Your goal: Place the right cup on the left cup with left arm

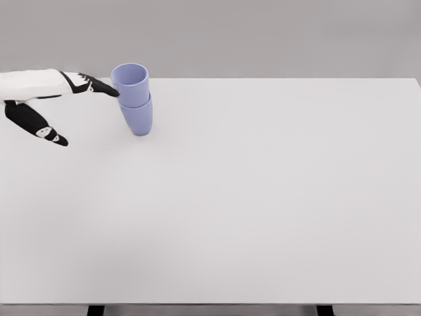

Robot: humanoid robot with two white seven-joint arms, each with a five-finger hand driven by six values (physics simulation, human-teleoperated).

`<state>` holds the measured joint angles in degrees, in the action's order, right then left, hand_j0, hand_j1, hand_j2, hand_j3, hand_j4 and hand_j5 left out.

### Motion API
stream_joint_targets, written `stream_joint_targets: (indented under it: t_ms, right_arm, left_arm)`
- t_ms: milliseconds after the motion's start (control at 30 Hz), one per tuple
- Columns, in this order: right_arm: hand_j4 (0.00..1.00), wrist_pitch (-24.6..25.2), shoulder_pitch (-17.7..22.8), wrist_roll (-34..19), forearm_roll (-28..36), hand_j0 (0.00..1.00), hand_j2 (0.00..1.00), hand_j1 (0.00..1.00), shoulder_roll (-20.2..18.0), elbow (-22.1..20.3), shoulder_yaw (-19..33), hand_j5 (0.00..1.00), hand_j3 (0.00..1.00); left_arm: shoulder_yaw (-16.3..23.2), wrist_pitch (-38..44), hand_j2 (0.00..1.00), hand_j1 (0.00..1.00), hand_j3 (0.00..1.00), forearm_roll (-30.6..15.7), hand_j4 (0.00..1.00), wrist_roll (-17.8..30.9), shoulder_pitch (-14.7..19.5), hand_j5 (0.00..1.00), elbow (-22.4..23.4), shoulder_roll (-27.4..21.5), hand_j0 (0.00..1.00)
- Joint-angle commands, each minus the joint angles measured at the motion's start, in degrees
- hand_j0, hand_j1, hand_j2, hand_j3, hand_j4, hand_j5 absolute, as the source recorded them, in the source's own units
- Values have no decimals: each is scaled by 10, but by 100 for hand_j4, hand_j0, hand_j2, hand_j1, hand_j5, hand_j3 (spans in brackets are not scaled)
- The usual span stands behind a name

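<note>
Two lavender-blue cups are stacked at the far left of the white table [263, 197]. The upper cup [130, 82] sits nested in the lower cup [137, 118], its rim upward. My left hand [72, 108] comes in from the left edge, just left of the stack. Its fingers are spread and hold nothing. One black fingertip [112, 91] reaches to the upper cup's left side, touching or almost touching it. The thumb [46, 130] points down and right, away from the cups. My right arm does not show.
The table's far edge runs just behind the cups. Its front edge lies near the bottom of the picture, with two dark legs [96, 310] below it. A plain grey wall stands behind.
</note>
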<state>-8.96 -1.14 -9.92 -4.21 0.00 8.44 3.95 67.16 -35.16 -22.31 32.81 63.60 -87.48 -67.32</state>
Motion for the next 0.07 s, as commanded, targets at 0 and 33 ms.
stream_joint_targets:
  t_ms: [0, 33]
  right_arm:
    - [100, 0, 0, 0, 0, 100, 100, 100, 0, 0, 0, 100, 100]
    - [100, 0, 0, 0, 0, 100, 100, 100, 0, 0, 0, 100, 100]
  left_arm:
    - [-63, 2, 100, 100, 100, -19, 100, 3, -8, 100, -70, -50, 100]
    - [-84, 2, 100, 100, 100, -19, 100, 4, -37, 100, -77, -50, 100]
